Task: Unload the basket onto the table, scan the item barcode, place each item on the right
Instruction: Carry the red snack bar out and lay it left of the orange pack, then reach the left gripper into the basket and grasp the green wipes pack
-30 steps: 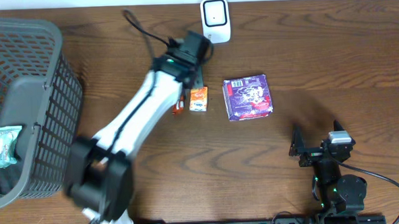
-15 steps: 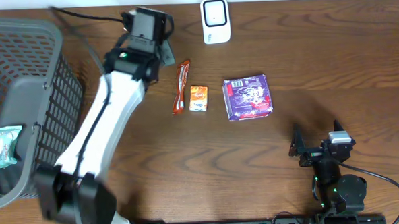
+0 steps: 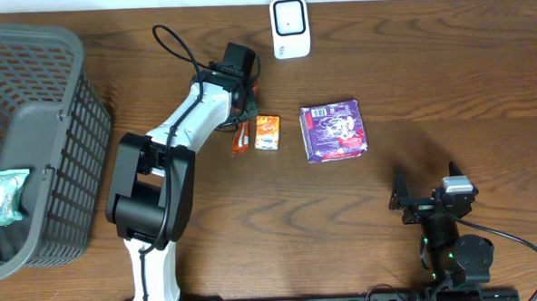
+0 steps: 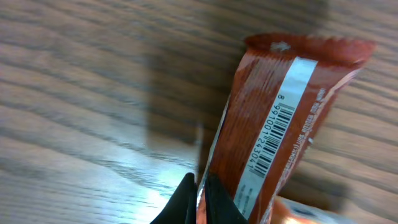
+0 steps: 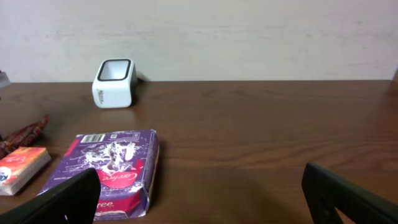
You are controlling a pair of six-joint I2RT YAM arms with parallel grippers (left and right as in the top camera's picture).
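Basket [image 3: 37, 52] fills the left edge of the table [image 3: 483, 78], a pale packet [image 3: 7, 200] inside it. Scanner [image 3: 289, 27] stands upright near the far edge. Bare wood runs from the purple pack [image 3: 335, 129] to the right edge, and also along the near side in front of the items. A narrower bare strip separates the scanner from the item row. Row, left to right: bar [image 3: 241, 139], box [image 3: 267, 132] just beside it, purple pack a little apart. Right gripper [image 3: 423, 202] sits at the near right, well apart from the items, jaws wide apart and holding nothing; its own view [image 5: 200, 180] looks across the pack to the scanner. Versus half a second ago: the left arm was up by the far-left side, off the bar, which lay fully exposed. Now the left gripper [image 3: 246, 113] covers the bar's far half, and only the near end shows from overhead. Bar, box, pack and scanner are in the same places; the right arm is unchanged. In the wrist view the left gripper [image 4: 200, 186] has its fingertips together, at the wrapper edge of the bar [image 4: 280, 118]. Cannot tell if the bar is off the wood. Bar: red-orange wrapper, crimped end, and a white strip along its length carrying barcode and digits, facing the wrist camera.
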